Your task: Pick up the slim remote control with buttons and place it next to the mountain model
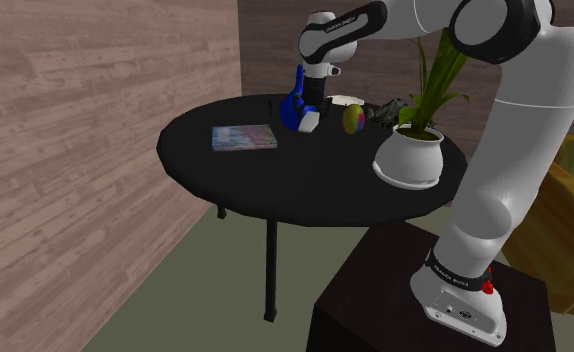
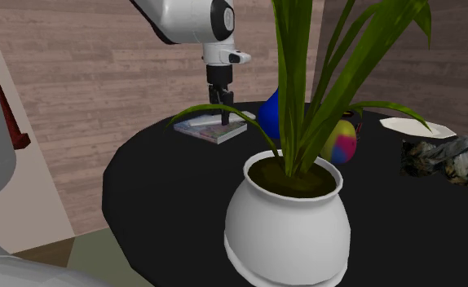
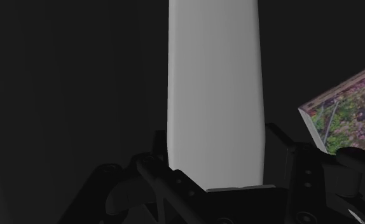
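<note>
One slim white remote [image 3: 214, 95] clasped in jaws, book [image 3: 350, 111] just beside, potted plant [image 1: 412, 152] near

A round black tabletop [image 1: 305, 175] fills the middle of the shoulder view. On it lie a colourful book [image 1: 243, 137] at left, a blue object [image 1: 295, 112] and a multicoloured ball [image 1: 353, 121] above centre, and a white plant pot [image 1: 410, 160] at right. A white plate [image 2: 416, 127] and a grey rocky model [image 2: 448, 159] sit at the second exterior view's right.
</note>
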### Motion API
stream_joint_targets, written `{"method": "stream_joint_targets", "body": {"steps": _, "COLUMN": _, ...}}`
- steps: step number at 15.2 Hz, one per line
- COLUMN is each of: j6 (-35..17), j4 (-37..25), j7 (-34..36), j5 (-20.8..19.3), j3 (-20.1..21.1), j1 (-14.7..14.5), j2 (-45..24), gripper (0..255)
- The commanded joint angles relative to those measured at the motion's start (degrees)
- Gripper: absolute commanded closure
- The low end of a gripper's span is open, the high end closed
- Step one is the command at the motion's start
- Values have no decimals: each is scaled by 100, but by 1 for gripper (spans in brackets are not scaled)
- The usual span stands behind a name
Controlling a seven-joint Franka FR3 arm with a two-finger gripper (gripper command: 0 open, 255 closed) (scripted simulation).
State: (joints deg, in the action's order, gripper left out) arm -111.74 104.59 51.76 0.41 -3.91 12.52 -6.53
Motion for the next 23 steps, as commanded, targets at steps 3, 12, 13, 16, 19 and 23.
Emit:
{"method": "stream_joint_targets", "body": {"steps": 3, "j6": 294, "j4": -250, "j7": 5, "j5": -4, "j3": 1, "j1": -2, "j2": 44, "gripper": 255}}
{"method": "stream_joint_targets", "body": {"steps": 12, "j6": 846, "j4": -711, "j7": -120, "j5": -5, "j3": -57, "j1": 68, "j2": 134, "gripper": 255}}
{"method": "stream_joint_targets", "body": {"steps": 13, "j6": 834, "j4": -655, "j7": -247, "j5": -2, "j3": -114, "j1": 138, "j2": 179, "gripper": 255}}
{"method": "stream_joint_targets", "body": {"steps": 16, "j6": 809, "j4": -529, "j7": -633, "j5": 5, "j3": -292, "j1": 344, "j2": 279, "gripper": 255}}
{"method": "stream_joint_targets", "body": {"steps": 19, "j6": 798, "j4": -466, "j7": -1026, "j5": 14, "j3": -474, "j1": 553, "j2": 330, "gripper": 255}}
{"method": "stream_joint_targets", "body": {"steps": 23, "j6": 805, "j4": -479, "j7": -1560, "j5": 36, "j3": -725, "j1": 831, "j2": 319, "gripper": 255}}
